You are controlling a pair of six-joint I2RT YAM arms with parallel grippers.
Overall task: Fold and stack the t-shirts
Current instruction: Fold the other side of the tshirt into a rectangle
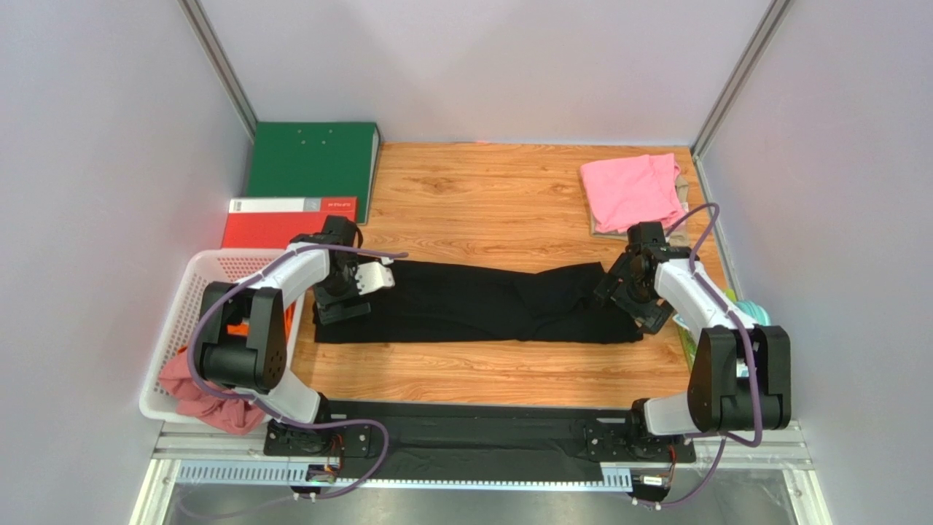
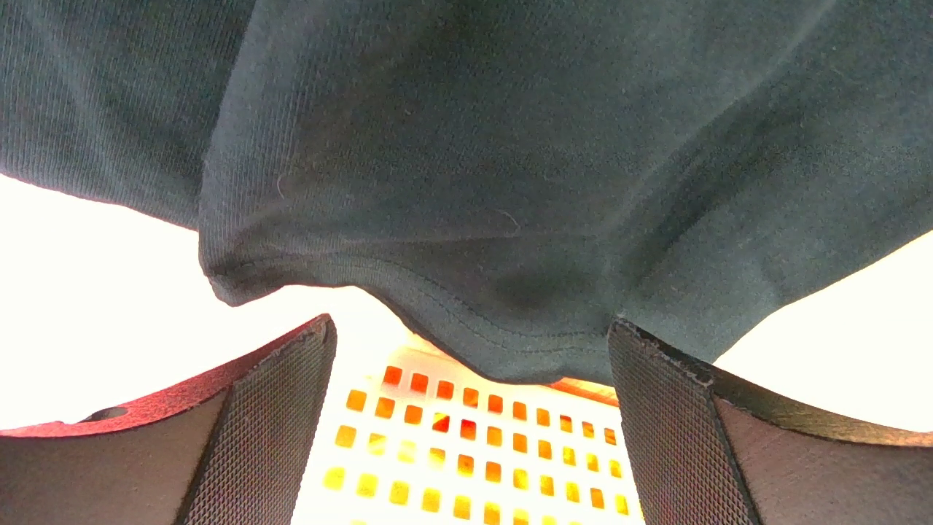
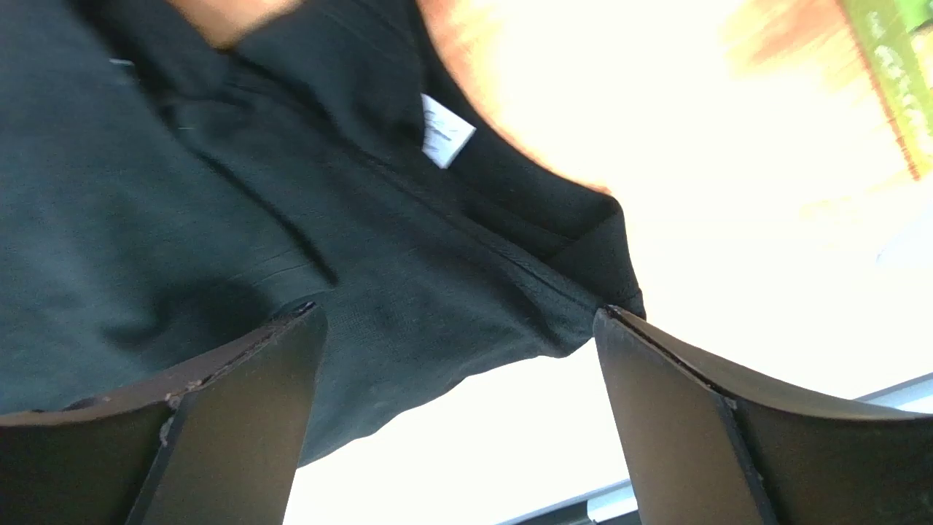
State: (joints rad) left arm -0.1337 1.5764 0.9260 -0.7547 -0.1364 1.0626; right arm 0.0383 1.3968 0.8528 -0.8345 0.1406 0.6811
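Plain black t-shirt [image 1: 482, 301]; pink t-shirt [image 1: 630, 188]; green binder [image 1: 312, 162]; red binder [image 1: 287, 219]; white basket [image 1: 192, 290]; wood-grain table [image 1: 482, 197].

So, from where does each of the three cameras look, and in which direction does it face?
Top external: above and behind the robot, facing down at the table; left arm and right arm show whole, black t-shirt between them.
Left wrist: on the left arm, facing past the open left end effector at the shirt's hem, white basket behind.
Right wrist: on the right arm, facing past the open right end effector at the shirt's collar label.
Shared: all three see the black t-shirt.
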